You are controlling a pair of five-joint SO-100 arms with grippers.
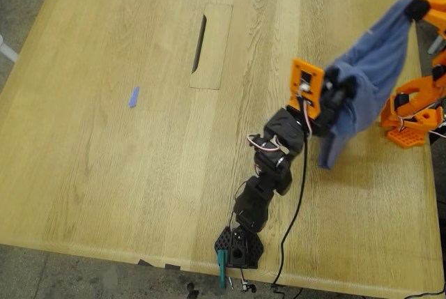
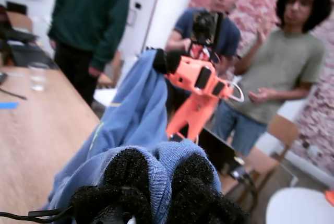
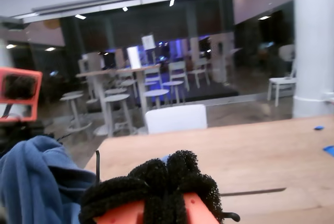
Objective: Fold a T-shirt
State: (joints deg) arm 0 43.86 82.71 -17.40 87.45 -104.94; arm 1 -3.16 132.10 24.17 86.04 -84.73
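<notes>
My first gripper point(image 2: 156, 182) has its black foam-padded jaws pinching a fold of the T-shirt point(image 1: 369, 83), the blue cloth bunched between the two pads in the first wrist view. My second gripper point(image 3: 167, 182) shows its padded jaws pressed together, and whether cloth sits between them cannot be told from its own wrist view, though the first wrist view shows an orange gripper's dark tip at the upper end of the shirt. The T-shirt hangs off the wooden surface point(image 1: 125, 173), stretched between the two arms at the exterior view's right, with its lower edge drooping beside the black arm point(image 1: 268, 180). The orange arm point(image 1: 414, 107) stands at the surface's right edge in that view. A small blue tag point(image 1: 133, 97) lies well apart on the exterior view's left, near a cable slot point(image 1: 202, 41). Three people point(image 2: 271, 72) stand behind the surface in the first wrist view
</notes>
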